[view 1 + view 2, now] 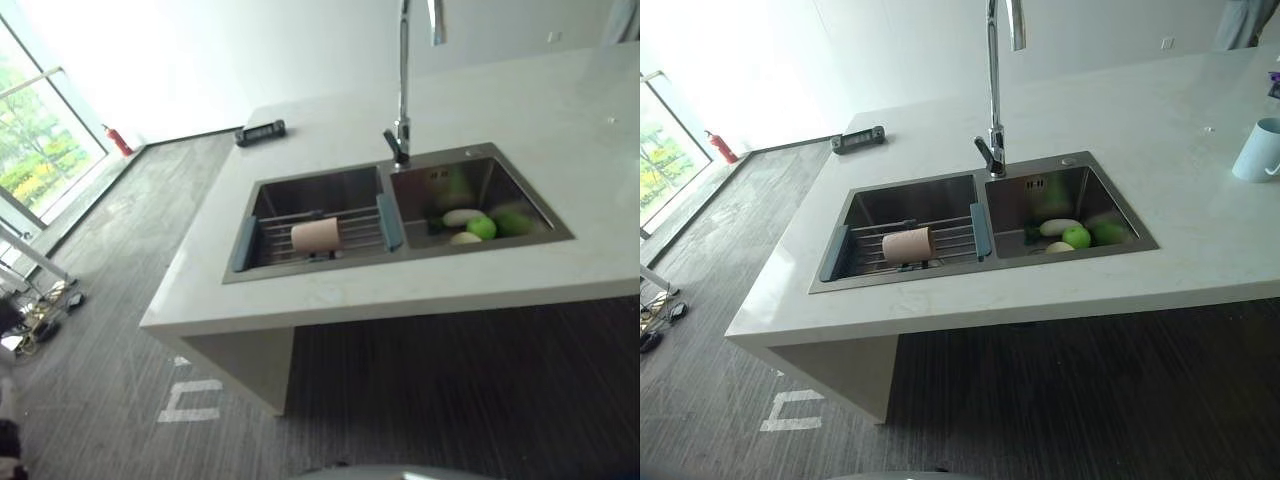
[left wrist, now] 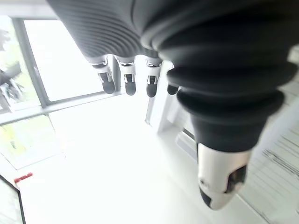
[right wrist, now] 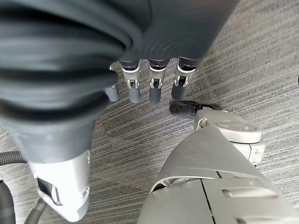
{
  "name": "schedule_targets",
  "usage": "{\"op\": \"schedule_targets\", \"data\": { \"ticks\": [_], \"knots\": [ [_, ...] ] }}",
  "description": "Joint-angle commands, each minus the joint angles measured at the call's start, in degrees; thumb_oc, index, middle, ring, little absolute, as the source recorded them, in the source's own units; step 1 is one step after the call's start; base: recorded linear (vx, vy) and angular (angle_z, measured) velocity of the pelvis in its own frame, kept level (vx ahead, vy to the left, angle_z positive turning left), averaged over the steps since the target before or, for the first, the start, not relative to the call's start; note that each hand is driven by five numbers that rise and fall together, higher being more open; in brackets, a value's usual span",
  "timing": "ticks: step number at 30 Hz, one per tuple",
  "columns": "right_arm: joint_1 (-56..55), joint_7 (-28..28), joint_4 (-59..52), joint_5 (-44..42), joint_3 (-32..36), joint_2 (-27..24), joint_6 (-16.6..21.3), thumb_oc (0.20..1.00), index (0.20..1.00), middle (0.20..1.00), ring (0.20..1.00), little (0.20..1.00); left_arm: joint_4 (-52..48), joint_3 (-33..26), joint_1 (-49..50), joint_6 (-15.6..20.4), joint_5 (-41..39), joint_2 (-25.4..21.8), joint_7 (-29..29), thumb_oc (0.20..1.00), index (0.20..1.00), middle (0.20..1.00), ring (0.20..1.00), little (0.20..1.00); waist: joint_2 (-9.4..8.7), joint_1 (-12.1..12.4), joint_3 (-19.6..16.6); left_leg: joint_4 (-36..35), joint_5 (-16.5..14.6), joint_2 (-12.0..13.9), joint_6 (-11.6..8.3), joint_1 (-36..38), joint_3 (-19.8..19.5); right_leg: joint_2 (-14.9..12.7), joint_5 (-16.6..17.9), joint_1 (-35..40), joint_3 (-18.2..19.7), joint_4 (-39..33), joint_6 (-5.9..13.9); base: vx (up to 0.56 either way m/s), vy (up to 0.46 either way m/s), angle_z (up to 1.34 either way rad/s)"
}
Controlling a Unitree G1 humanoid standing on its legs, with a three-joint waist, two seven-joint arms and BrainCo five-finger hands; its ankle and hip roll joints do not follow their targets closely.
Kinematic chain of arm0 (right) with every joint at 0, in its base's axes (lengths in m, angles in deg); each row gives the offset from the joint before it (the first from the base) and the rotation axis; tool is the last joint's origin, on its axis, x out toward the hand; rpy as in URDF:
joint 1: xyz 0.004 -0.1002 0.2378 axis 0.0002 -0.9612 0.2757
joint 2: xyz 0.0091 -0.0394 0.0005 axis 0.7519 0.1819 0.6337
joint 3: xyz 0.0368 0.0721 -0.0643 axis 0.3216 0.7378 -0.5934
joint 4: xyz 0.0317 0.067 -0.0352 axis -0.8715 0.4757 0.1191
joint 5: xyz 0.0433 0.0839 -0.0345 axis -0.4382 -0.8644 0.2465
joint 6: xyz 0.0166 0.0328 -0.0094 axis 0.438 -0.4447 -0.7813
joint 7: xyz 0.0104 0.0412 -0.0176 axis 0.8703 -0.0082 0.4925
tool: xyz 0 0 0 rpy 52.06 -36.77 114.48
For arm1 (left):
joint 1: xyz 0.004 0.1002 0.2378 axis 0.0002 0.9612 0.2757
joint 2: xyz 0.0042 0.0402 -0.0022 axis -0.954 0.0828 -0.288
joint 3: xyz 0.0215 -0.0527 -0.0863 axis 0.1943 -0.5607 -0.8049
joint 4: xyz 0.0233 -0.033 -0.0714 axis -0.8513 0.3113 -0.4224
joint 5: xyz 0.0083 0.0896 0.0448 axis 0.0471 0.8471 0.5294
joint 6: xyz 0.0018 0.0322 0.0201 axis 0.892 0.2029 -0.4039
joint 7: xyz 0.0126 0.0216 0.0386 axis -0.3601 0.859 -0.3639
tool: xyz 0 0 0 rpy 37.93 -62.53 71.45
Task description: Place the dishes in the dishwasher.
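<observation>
both hands are empty with fingers relaxed: left hand (image 2: pixel 128 77) raised above counter height, right hand (image 3: pixel 145 81) above the floor. nearest dish: the pink cup (image 1: pixel 316 235), on its side on the rack (image 1: pixel 352 228) in the sink (image 1: pixel 290 194) basin at 11 o'clock. step closer first; grasp its body. farther, at 2 o'clock, a pale blue mug (image 1: pixel 1257 149).

A white counter (image 1: pixel 1160 150) carries a double sink (image 1: pixel 980 225) at its centre. A dark flat device (image 1: pixel 858 139) lies at ten o'clock, a pale blue cup (image 1: pixel 1256 150) at three o'clock.
</observation>
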Motion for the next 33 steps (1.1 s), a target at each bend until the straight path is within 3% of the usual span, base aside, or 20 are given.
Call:
{"op": "schedule_targets", "data": {
  "ticks": [1, 5, 6, 8, 14, 25, 33],
  "knots": [
    [6.0, 1.1, 0.8, -1.1, 0.3, 2.2, 0.4, 1.000, 1.000, 1.000, 1.000, 1.000, 0.0, 0.0, -6.7, -1.1, 6.2, -5.0, 3.9, 1.000, 1.000, 1.000, 1.000, 1.000, -2.90, -0.7, 4.0, 3.5, -8.4, 2.4, -1.01, 1.5, 1.0, -4.6, -5.6, -2.1, 0.1, 4.9, 4.05, 0.00, -0.034, -0.10],
    [6.0, 2.2, -0.2, -1.5, 0.2, 1.7, 0.0, 1.000, 1.000, 1.000, 1.000, 1.000, -2.9, 2.9, -9.4, -3.4, 6.8, -7.4, 8.2, 1.000, 1.000, 1.000, 1.000, 1.000, -2.84, -1.6, 4.4, 3.7, -8.6, 2.2, -0.94, 1.3, 1.5, -4.4, -5.1, -2.8, 1.2, 4.4, 4.47, 0.02, -0.030, -0.13],
    [5.6, 1.8, -1.7, -0.5, 0.0, 0.6, -1.7, 1.000, 1.000, 1.000, 1.000, 1.000, -5.2, 10.5, -13.7, -9.0, 12.4, -10.3, 18.7, 1.000, 1.000, 1.000, 1.000, 1.000, -2.93, -3.3, 5.7, 5.4, -9.0, 2.4, -0.86, 0.4, 2.6, -4.5, -4.3, -4.3, 2.8, 4.5, 4.94, 0.02, -0.023, -0.22],
    [5.9, 1.9, -1.5, -2.1, 0.7, -0.6, -3.3, 1.000, 1.000, 1.000, 1.000, 1.000, -5.7, 15.8, -17.5, -9.2, 15.0, -11.0, 22.2, 1.000, 1.000, 1.000, 1.000, 1.000, -3.01, -4.0, 6.7, 7.1, -9.3, 2.4, -0.70, -1.0, 2.8, -4.6, -3.7, -5.8, 3.9, 4.9, 5.06, 0.00, -0.026, -0.28],
    [6.3, 4.3, -1.0, -1.1, 1.6, -1.9, -4.5, 1.000, 1.000, 1.000, 1.000, 1.000, -8.6, 21.5, -21.1, -12.2, 15.7, -9.5, 22.9, 1.000, 1.000, 1.000, 1.000, 1.000, -3.47, -5.2, 9.3, 9.0, -9.9, 2.1, -0.42, -3.1, 3.2, -4.9, -2.7, -8.3, 5.6, 5.2, 5.37, -0.03, -0.017, -0.17],
    [10.4, 6.9, -5.1, -6.0, -3.0, -3.0, -6.6, 1.000, 1.000, 1.000, 1.000, 1.000, -2.2, 32.9, -34.0, -9.8, 23.5, -6.7, 17.8, 1.000, 1.000, 1.000, 1.000, 1.000, -5.57, -7.4, 16.0, 11.4, -9.0, 2.2, -0.59, -9.9, 2.9, -4.8, -0.4, -16.0, 8.7, 5.9, 5.54, -0.11, -0.038, -0.10],
    [11.2, 7.2, -7.3, -8.1, -4.2, -3.2, -6.6, 1.000, 1.000, 1.000, 1.000, 1.000, -1.4, 35.4, -38.0, -9.9, 23.3, -6.7, 15.4, 1.000, 1.000, 1.000, 1.000, 1.000, -5.96, -7.9, 17.5, 14.6, -9.6, 2.0, -0.64, -12.9, 2.0, -5.1, -0.2, -18.7, 9.7, 7.5, 5.24, -0.02, -0.010, -0.04]
  ]
}}
